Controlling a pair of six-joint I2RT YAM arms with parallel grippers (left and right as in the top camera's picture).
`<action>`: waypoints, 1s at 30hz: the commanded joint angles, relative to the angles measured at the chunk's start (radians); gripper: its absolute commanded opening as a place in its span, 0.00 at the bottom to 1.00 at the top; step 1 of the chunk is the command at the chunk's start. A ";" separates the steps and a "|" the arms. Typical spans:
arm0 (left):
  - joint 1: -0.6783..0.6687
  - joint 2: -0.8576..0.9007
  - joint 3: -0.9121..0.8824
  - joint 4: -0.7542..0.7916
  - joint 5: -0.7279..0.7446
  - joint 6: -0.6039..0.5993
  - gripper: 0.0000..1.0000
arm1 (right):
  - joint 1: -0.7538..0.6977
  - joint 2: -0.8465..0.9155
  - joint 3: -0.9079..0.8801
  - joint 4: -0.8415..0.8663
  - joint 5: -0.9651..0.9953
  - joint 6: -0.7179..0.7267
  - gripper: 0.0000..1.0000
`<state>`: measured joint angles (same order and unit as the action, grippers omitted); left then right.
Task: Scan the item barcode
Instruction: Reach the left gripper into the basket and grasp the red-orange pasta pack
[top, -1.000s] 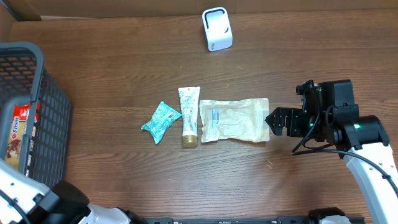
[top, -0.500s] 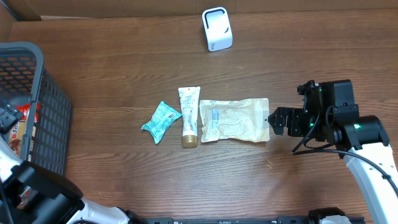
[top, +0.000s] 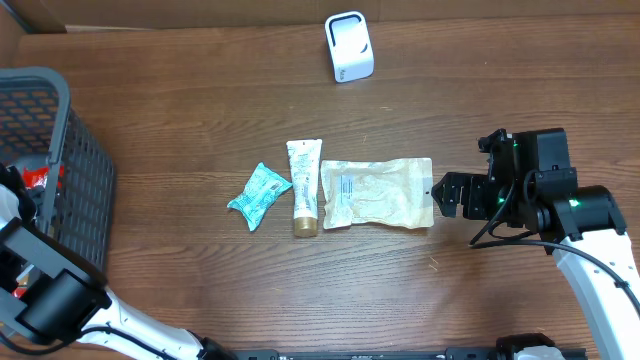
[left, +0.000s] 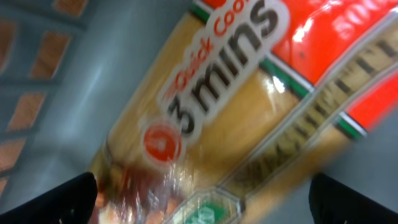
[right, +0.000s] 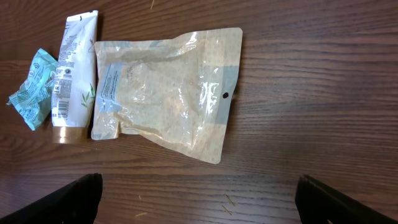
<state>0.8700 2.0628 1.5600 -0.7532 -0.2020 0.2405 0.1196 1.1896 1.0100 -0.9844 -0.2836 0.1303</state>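
A red and orange food packet (left: 236, 93) printed "3 mins" fills the left wrist view, lying in the grey basket (top: 70, 170). My left gripper (left: 202, 211) hangs open close over it, one dark fingertip at each lower corner of the view. From overhead only a red sliver of the packet (top: 35, 177) shows beside my left arm (top: 45, 285). The white scanner (top: 349, 47) stands at the table's far edge. My right gripper (top: 445, 195) is open and empty, just right of a beige pouch (top: 378, 192).
A white tube (top: 304, 186) and a teal crumpled packet (top: 259, 195) lie left of the pouch. In the right wrist view the pouch (right: 168, 93), tube (right: 73, 68) and teal packet (right: 34, 87) lie ahead of my right gripper (right: 199, 205). The basket wall stands tall at the left.
My left arm has swung further into the basket and now covers most of the food packet from overhead. The right arm and the items on the table have not moved.
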 joint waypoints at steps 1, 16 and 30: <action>-0.005 0.023 -0.003 0.038 -0.019 0.077 1.00 | 0.006 -0.002 0.024 -0.002 0.006 -0.004 1.00; -0.003 0.094 -0.084 0.013 0.034 0.014 0.92 | 0.006 -0.002 0.024 -0.009 0.005 -0.001 1.00; -0.006 0.101 -0.066 -0.014 0.108 -0.040 0.04 | 0.006 -0.002 0.024 -0.009 0.002 -0.001 1.00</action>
<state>0.8635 2.0708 1.5475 -0.7151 -0.2146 0.2546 0.1196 1.1896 1.0100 -0.9955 -0.2836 0.1303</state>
